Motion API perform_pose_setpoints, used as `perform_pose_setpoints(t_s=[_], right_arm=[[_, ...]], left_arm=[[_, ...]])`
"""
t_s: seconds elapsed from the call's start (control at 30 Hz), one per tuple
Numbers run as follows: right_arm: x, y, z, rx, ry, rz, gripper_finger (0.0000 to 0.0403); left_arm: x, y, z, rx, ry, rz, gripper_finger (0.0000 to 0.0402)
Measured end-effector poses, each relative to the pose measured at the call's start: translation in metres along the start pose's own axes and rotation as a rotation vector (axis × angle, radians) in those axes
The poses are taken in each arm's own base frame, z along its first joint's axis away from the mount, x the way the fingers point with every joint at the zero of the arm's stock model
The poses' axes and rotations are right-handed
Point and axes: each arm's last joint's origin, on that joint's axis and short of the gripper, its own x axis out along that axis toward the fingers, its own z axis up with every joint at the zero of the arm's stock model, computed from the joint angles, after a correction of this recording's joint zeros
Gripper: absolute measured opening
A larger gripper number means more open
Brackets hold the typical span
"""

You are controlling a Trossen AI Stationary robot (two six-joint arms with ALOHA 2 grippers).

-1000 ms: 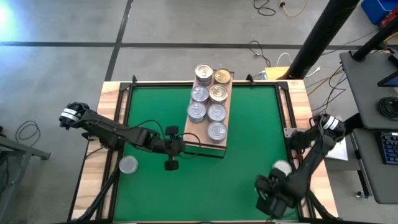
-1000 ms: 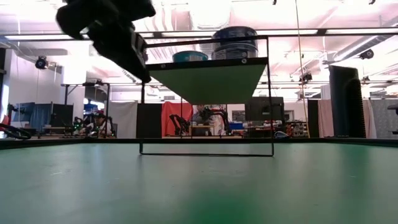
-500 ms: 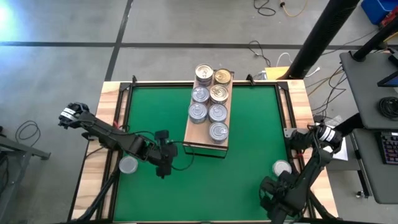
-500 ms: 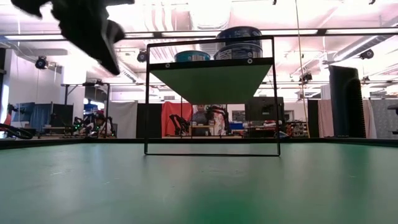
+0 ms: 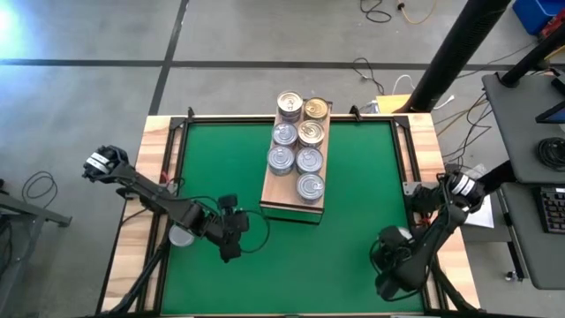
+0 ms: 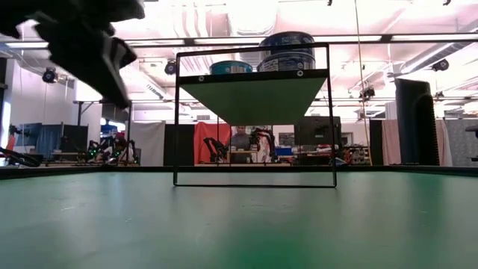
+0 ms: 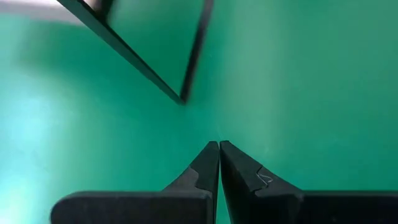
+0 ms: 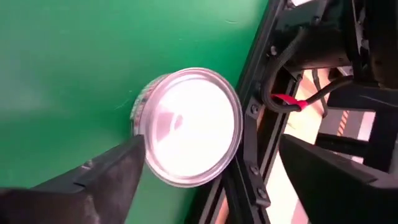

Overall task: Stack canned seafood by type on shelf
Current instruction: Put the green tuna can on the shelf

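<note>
The shelf point(image 5: 269, 196) is a light-wood board on a dark wire frame at the mat's far middle. Several silver-topped and gold-topped cans point(image 5: 308, 160) stand on it in two rows; from the low view they show on top of the shelf point(image 6: 254, 86). My left gripper point(image 5: 229, 240) hovers shut over the near-left mat point(image 7: 219, 144). A silver can point(image 5: 179, 237) stands on its base beside it, partly under the left arm. My right gripper point(image 5: 393, 256) is open at the near-right. Its fingers stand on either side of another silver can point(image 8: 189, 127), which stands by the mat's right edge.
A black rail point(image 8: 255, 124) runs right beside the right-hand can, with the right arm's cables beyond it. The shelf's dark frame leg point(image 7: 181, 98) shows ahead of my left gripper. Green mat point(image 5: 353, 212) lies bare between the two arms, near of the shelf.
My left gripper has drawn away from the shelf's near-left corner toward the table's near-left, close to the can there. The shelf shifted slightly sideways in the low view. My right gripper has moved toward the far edge, and the arm now covers the right-hand can from above.
</note>
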Motion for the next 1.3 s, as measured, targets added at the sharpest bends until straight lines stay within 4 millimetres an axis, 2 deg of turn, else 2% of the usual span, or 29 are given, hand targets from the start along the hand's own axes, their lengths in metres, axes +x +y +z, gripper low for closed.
perform_pose_setpoints(t_s=[0.2, 0.33, 0.43, 0.53, 0.67, 0.73, 0.8, 0.9, 0.97, 1.03, 1.07, 1.2, 1.3], right_arm=[[0.003, 0.000, 0.005, 0.054, -0.022, 0.001, 0.0256], [0.015, -0.001, 0.004, 0.061, 0.006, -0.043, 0.0176], [0.027, 0.001, 0.004, 0.056, 0.023, -0.047, 0.0123], [0.039, 0.007, 0.006, 0.052, 0.051, -0.006, 0.0078], [0.042, 0.016, 0.012, -0.020, 0.104, 0.059, 0.0033], [0.031, 0.024, 0.014, -0.056, 0.126, 0.127, 0.0017], [0.012, 0.038, 0.016, -0.090, 0.109, 0.286, 0.0012], [-0.021, 0.058, 0.019, -0.120, -0.077, 0.558, 0.0013], [-0.035, 0.062, 0.022, -0.203, -0.223, 0.638, 0.0013], [-0.063, 0.068, 0.023, -0.294, -0.319, 0.799, 0.0013], [-0.072, 0.067, 0.023, -0.326, -0.352, 0.823, 0.0013], [-0.085, 0.065, 0.022, -0.366, -0.412, 0.839, 0.0013], [-0.082, 0.062, 0.018, -0.403, -0.426, 0.817, 0.0013]], left_arm=[[-0.004, -0.024, -0.019, 0.019, 0.016, -0.042, 0.0000], [0.001, -0.046, -0.039, 0.087, -0.007, -0.007, 0.0000], [0.012, -0.059, -0.059, 0.152, -0.047, 0.057, 0.0000], [0.029, -0.065, -0.077, 0.151, 0.003, 0.054, 0.0000], [0.050, -0.073, -0.092, 0.114, 0.008, 0.019, 0.0000], [0.058, -0.078, -0.093, 0.103, -0.015, 0.027, 0.0000], [0.062, -0.084, -0.092, 0.101, -0.048, 0.054, 0.0000], [0.064, -0.089, -0.088, 0.126, -0.074, 0.077, 0.0000], [0.063, -0.093, -0.082, 0.159, -0.095, 0.077, 0.0003], [0.061, -0.098, -0.076, 0.165, -0.114, 0.051, 0.0010], [0.061, -0.101, -0.072, 0.157, -0.120, 0.019, 0.0016], [0.058, -0.116, -0.063, 0.102, -0.158, -0.175, 0.0049], [0.060, -0.125, -0.059, 0.086, -0.223, -0.245, 0.0086]])
